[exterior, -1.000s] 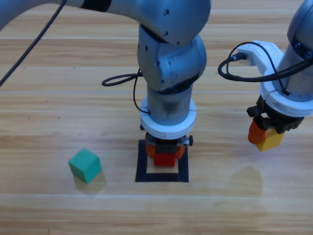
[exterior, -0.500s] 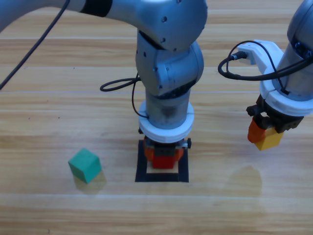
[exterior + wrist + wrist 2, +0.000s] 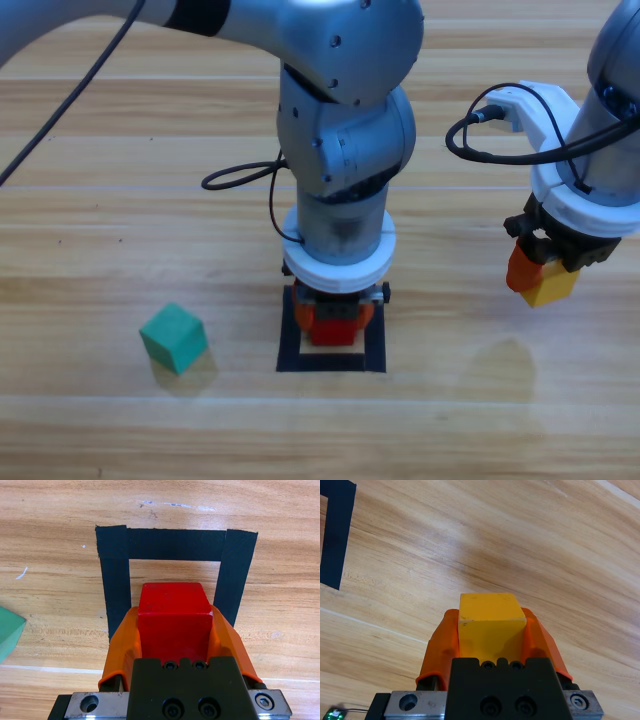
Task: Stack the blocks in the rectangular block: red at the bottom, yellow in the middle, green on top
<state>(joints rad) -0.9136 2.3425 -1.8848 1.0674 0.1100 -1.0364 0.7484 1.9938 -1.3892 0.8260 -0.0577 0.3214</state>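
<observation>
- The black tape square (image 3: 331, 362) lies on the wooden table (image 3: 100, 200) near the front edge in the high view; its near strip and both side strips show, and pale table wood shows inside it in front of the cube.
- The red cube (image 3: 334, 324) sits within that outline, toward its far side. From the left wrist view (image 3: 172, 615) it lies inside the tape frame (image 3: 175, 544), with bare wood between it and the far strip.
- The left gripper (image 3: 335, 318) stands straight down over the square, its orange jaws closed against the two side faces of the red cube; whether the cube touches the table I cannot tell.
- The green cube (image 3: 174, 338) rests on the table left of the square, well apart from it and outside the outline.
- The right gripper (image 3: 540, 278) hangs off to the right, clear of the square, jaws clamped on the yellow cube (image 3: 551, 288), which is held above the table.
</observation>
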